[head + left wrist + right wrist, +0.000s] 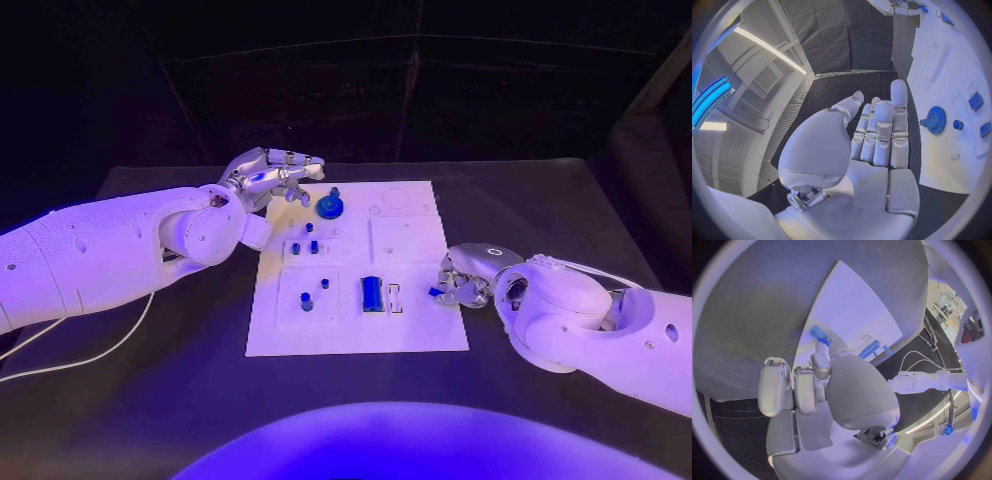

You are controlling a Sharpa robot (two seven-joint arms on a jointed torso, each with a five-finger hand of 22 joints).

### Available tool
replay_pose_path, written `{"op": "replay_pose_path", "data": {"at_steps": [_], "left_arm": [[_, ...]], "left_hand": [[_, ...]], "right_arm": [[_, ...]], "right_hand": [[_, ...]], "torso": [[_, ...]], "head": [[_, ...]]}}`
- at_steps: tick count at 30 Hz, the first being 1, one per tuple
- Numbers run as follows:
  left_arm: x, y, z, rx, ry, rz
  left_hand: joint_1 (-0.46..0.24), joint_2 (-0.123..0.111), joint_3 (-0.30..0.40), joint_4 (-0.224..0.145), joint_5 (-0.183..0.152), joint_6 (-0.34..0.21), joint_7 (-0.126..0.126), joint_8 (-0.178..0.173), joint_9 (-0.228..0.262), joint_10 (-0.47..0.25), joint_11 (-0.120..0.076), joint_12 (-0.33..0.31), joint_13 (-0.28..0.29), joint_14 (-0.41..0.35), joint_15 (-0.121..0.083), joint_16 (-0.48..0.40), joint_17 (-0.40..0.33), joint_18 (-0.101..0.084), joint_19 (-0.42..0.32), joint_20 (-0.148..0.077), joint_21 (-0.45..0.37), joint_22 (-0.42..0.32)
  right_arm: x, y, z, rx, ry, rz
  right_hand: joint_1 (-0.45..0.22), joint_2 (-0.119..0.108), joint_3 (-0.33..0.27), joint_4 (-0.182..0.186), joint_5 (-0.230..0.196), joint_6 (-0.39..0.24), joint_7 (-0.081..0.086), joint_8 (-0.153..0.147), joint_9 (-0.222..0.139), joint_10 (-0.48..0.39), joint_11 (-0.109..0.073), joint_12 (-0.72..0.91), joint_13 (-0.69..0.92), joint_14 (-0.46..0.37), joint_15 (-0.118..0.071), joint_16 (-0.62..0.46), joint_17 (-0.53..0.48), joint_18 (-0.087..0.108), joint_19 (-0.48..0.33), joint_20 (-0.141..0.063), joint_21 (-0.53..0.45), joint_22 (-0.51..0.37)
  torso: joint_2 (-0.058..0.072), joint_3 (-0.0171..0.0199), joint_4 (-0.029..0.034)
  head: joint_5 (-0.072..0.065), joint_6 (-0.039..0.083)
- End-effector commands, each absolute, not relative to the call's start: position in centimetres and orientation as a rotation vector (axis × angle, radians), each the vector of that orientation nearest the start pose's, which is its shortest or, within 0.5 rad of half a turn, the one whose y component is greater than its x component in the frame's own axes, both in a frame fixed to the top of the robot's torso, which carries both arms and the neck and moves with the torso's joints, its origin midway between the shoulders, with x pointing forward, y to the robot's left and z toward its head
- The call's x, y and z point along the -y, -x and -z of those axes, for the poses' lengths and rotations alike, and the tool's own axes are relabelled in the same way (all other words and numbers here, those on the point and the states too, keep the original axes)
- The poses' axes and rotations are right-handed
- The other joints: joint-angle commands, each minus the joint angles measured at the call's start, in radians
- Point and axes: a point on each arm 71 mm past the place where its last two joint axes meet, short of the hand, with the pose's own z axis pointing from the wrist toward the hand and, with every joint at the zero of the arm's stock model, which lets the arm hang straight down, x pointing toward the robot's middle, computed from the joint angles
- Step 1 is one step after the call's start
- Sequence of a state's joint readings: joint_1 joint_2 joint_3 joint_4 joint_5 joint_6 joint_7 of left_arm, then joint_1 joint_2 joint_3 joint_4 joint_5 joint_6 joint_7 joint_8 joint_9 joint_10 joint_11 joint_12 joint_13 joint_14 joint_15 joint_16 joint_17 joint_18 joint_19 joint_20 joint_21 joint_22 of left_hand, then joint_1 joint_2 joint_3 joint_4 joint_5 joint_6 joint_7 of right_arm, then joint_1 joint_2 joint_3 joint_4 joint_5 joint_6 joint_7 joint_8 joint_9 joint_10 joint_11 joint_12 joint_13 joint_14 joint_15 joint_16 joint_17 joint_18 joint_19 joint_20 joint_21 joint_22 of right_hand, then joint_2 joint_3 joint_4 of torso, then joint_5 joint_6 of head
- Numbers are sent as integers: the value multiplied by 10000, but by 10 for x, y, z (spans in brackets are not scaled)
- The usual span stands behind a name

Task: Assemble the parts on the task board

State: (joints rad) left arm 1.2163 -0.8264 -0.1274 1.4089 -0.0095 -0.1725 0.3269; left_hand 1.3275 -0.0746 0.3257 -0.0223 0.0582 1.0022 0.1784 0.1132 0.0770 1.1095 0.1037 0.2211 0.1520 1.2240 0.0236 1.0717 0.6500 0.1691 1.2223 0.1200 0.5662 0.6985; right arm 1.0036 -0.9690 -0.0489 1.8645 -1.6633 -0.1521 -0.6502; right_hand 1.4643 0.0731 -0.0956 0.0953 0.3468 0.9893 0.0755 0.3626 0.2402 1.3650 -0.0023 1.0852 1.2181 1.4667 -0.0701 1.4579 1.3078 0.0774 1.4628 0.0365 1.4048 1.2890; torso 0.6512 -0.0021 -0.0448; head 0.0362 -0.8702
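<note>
Take the white rectangular task board [411,240] as your landmark. Your right hand [464,281] sits at the board's right edge, pinching a small blue peg-like part [819,333] between thumb and a finger, the other fingers loosely curled beside it. Your left hand [876,137] hovers off the board's far left corner, fingers straight and apart, holding nothing, just beside the round blue gear [330,206] standing near that corner. A long blue bar [372,294] and several small blue pegs [306,300] lie on the board's near half.

The pinch looks shallow: I judge the part could twist or slip if you lower it against the board at an angle. Your fingers also hide its tip, so you could miss the intended slot. Moving the left hand inward carelessly could knock the gear.
</note>
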Motion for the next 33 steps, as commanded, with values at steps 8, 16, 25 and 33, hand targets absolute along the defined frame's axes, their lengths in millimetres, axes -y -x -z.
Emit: {"op": "replay_pose_path", "data": {"at_steps": [8,16,25,33], "left_arm": [[-228,-498,212,-15911,11350,15105],[-228,-498,212,-15898,11328,15108],[-228,-497,211,-15906,11281,15193],[-227,-497,211,-15936,11265,15243]], "left_hand": [[56,75,-17,-17,-7,-85,-5,67,-14,-98,2,51,16,-83,-23,-46,-21,134,-68,4,-75,-22],[107,107,7,-44,0,-89,-8,79,-14,-110,-2,67,16,-90,-28,-45,-29,135,-66,1,-81,-27],[145,113,22,-73,10,-97,-10,86,-14,-120,-4,79,16,-97,-31,-47,-40,137,-65,-2,-85,-30],[151,114,25,-77,12,-98,-11,87,-15,-122,-4,81,16,-96,-32,-45,-38,137,-65,-3,-85,-30]], "right_arm": [[192,-377,243,-19092,-1268,-4139],[186,-373,238,-18757,-2324,-5133],[170,-372,247,-19948,-3070,-5701],[160,-373,254,-20664,-3197,-5719]], "right_hand": [[-654,-328,1904,232,181,242,-9,-394,26,240,-53,125,159,690,-54,78,871,-205,75,-47,75,59],[-1273,-848,2818,505,55,362,-3,-559,56,286,-56,139,218,698,-60,92,902,-199,76,-55,70,59],[-1818,-1195,3144,739,523,505,-27,-595,135,357,-58,187,284,705,-61,105,930,-205,90,-54,83,88],[-2158,-1347,3099,848,1123,803,-136,-479,275,456,-141,251,346,726,-118,167,1034,-224,134,-86,143,193]], "torso": [[1,-12,1],[2,-4,13],[2,-23,10],[-1,-10,3]], "head": [[-41,7],[4,52],[1,20],[30,13]]}}
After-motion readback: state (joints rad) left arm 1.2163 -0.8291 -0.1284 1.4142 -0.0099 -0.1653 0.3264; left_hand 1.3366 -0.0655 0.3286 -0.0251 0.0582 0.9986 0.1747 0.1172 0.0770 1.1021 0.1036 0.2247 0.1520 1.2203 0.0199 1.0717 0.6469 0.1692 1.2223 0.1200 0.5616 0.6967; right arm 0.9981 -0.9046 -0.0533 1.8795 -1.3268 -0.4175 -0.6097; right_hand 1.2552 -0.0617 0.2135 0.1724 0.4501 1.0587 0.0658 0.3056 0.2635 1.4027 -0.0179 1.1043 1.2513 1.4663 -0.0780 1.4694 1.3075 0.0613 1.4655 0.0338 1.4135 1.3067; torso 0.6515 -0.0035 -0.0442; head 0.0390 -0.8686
